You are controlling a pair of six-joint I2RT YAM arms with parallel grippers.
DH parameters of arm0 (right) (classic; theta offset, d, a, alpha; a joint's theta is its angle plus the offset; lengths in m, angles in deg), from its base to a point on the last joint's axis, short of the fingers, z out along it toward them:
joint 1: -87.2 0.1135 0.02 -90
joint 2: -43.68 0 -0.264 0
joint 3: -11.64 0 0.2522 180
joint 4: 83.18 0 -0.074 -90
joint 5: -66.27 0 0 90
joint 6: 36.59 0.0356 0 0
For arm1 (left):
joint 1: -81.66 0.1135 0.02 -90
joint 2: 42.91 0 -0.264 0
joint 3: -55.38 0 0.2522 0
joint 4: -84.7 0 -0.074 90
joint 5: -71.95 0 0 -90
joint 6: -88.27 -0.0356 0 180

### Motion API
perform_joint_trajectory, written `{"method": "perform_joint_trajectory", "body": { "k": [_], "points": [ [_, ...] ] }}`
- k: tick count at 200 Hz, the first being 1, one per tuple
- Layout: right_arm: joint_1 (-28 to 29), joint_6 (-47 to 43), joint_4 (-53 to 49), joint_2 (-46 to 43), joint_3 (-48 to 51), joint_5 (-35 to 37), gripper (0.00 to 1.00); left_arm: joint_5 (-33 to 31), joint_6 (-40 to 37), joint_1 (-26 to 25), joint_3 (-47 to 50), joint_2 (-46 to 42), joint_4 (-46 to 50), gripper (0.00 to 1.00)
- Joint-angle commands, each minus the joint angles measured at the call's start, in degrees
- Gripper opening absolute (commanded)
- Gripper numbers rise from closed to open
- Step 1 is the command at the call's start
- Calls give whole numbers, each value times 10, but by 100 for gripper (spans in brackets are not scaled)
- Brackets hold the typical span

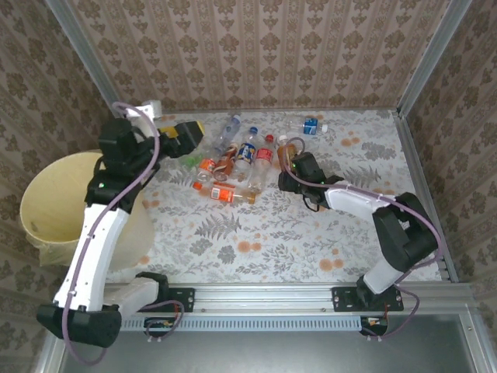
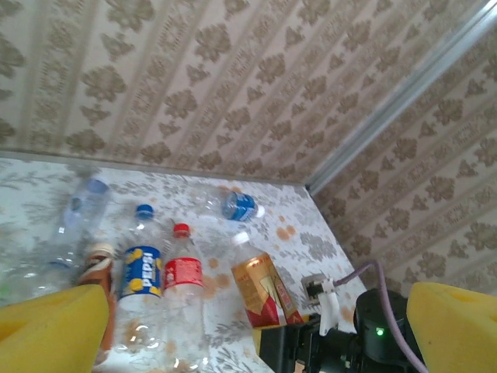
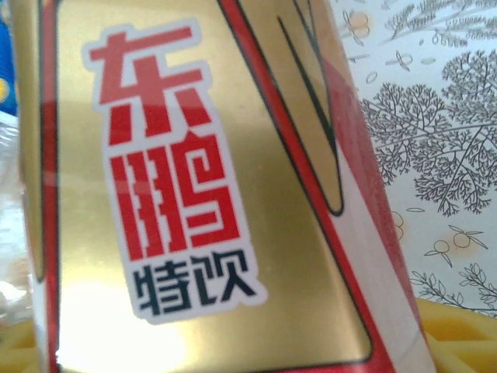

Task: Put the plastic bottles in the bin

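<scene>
Several plastic bottles (image 1: 247, 158) lie in a loose pile at the back of the table. Among them are a Pepsi bottle (image 2: 141, 272), a red-label bottle (image 2: 182, 273), and a blue-label bottle (image 2: 238, 207) lying further back. My right gripper (image 1: 290, 162) is shut on a gold-label bottle (image 3: 194, 194) that lies at the pile's right edge, with yellow pads (image 3: 460, 336) against its sides. My left gripper (image 1: 186, 134) hangs open above the pile's left side, and nothing is between its yellow pads (image 2: 48, 330). The pale yellow bin (image 1: 48, 203) stands off the table's left edge.
A clear bottle (image 2: 81, 211) lies at the far left of the pile. An orange-label bottle (image 1: 221, 192) lies nearest the front. Patterned walls and metal frame posts (image 1: 423, 66) enclose the table. The right arm's black wrist (image 2: 388, 330) sits just right of the gold-label bottle.
</scene>
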Motion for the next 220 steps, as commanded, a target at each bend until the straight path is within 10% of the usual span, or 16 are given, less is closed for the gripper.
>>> {"method": "perform_joint_trajectory", "body": {
  "k": [1, 77, 165, 220],
  "points": [
    [-1, -15, 45, -50, 18, -23, 47, -68, 14, -47, -8, 18, -56, 100],
    [0, -19, 65, -164, 53, -71, 42, -88, 10, -179, -42, 194, -88, 100],
    [2, 21, 166, -155, 51, -199, 40, 36, 82, -211, -19, 281, -209, 100],
    [12, 28, 239, -146, 56, -254, 41, 9, 90, -229, -20, 293, -229, 100]
  ]
}}
